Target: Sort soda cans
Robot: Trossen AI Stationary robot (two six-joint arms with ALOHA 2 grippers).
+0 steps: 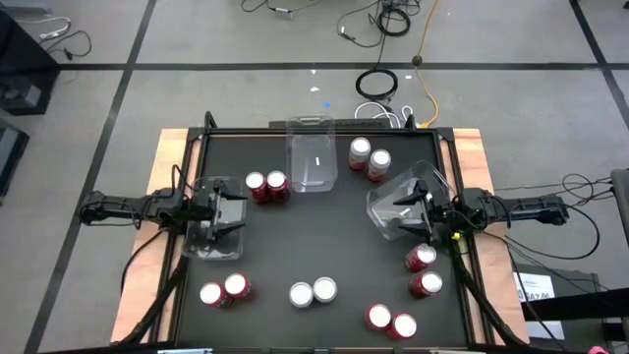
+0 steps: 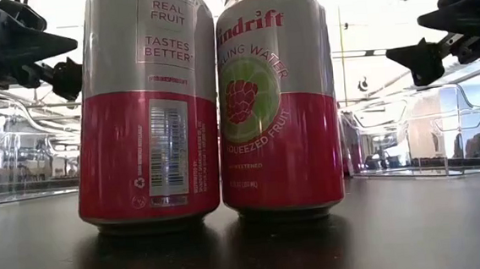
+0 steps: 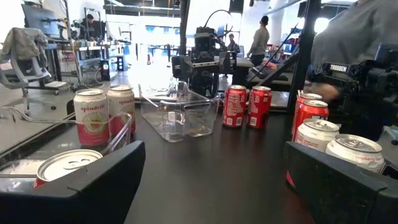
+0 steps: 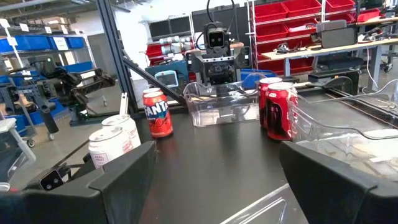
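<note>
While both arms reach inward, left gripper and right gripper gape.

2 dark arms are showing black jointed links and black cables trailing off the table; the left gripper and right gripper are showing black wedge-shaped fingers.

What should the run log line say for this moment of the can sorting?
phase: start | left tool: open, over left bin | right tool: open, over right bin | soda cans: paired on table, none held
</note>
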